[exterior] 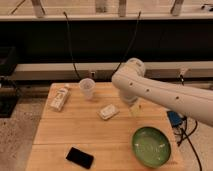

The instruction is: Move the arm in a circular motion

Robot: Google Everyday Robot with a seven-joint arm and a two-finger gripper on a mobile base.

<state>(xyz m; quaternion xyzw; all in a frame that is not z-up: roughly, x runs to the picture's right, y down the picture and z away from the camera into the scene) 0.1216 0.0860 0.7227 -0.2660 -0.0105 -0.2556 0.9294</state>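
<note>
Over the table (60,131), beneath the bend of the arm (165,95), the gripper (134,106), its openness impossible to tell.

Cup (87,88) behind packet (108,111); claw (135,107) under arm (160,95), r. of packet; bowl (151,146) front-r.

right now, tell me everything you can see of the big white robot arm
The large glossy white robot arm looks like smooth plastic: thick rounded tubular segments with small dark dots. It enters from the right edge, slants up and left above the light wooden table to a bulbous joint, then turns down. Its end effector hangs below that joint, over the table's right half, beside the small flat white packet. Whether it touches the wood cannot be told.
</note>
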